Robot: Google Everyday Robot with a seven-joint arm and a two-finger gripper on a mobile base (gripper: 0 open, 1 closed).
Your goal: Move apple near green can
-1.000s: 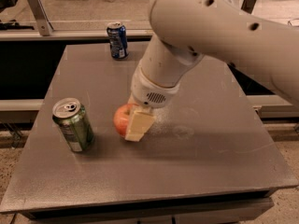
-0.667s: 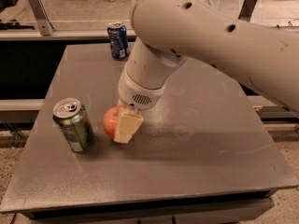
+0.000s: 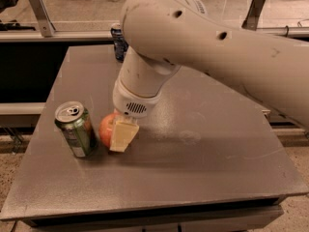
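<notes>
One apple (image 3: 105, 128), lower left of frame, being released by gripper (image 3: 116, 135), just beside green can (image 3: 76, 129). Step: final placement, seemingly near done. Next move needs: apple settled on table (image 3: 217, 178), full release, lift straight up, no nudge to can.

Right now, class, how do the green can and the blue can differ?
The green can stands at the front left of the table, in full view; the blue can stands at the back edge, half hidden by the arm. The green can has the apple right beside it, being let go by the hand; the blue can stands alone. Both are upright.
</notes>
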